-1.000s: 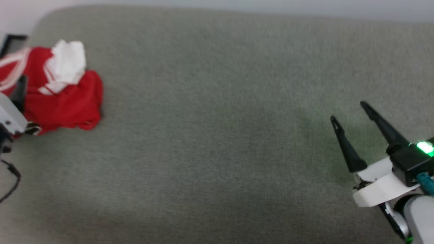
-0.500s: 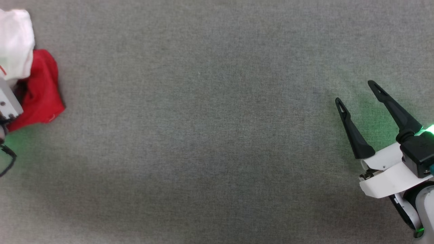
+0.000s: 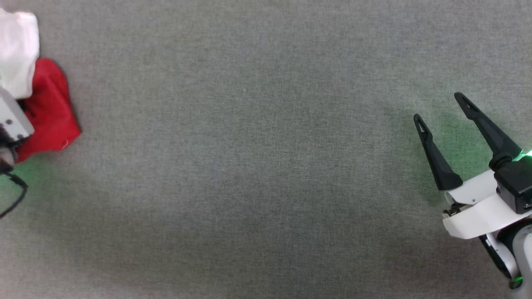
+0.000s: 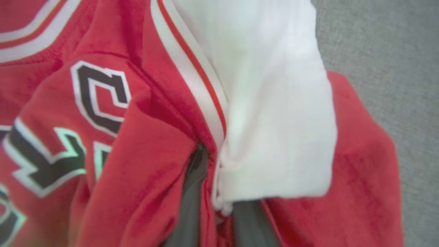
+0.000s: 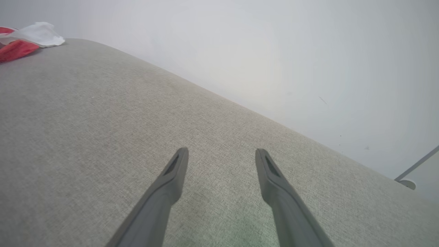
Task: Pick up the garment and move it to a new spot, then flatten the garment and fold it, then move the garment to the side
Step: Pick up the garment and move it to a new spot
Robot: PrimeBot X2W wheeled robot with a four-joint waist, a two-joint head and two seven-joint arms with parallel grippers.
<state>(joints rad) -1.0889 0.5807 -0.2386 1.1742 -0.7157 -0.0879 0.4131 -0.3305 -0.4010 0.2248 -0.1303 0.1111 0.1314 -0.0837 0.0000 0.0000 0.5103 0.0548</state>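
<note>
Gently lift straight up with left gripper (image 4: pixel 216 187) jaws pinched nearly shut on a fold of the garment (image 3: pixel 50 112), bunched at the grey padded surface's (image 3: pixel 266 174) far left, right gripper (image 3: pixel 438 108) jaws wide open and empty.

Soft even light, green glow beside the right hand (image 3: pixel 437 106), blurry close-up of the garment (image 4: pixel 144 164).

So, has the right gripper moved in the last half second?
Yes, slightly. Against the speck on the grey fabric, which stayed put in the head view, the right gripper crept up and a little right.
</note>
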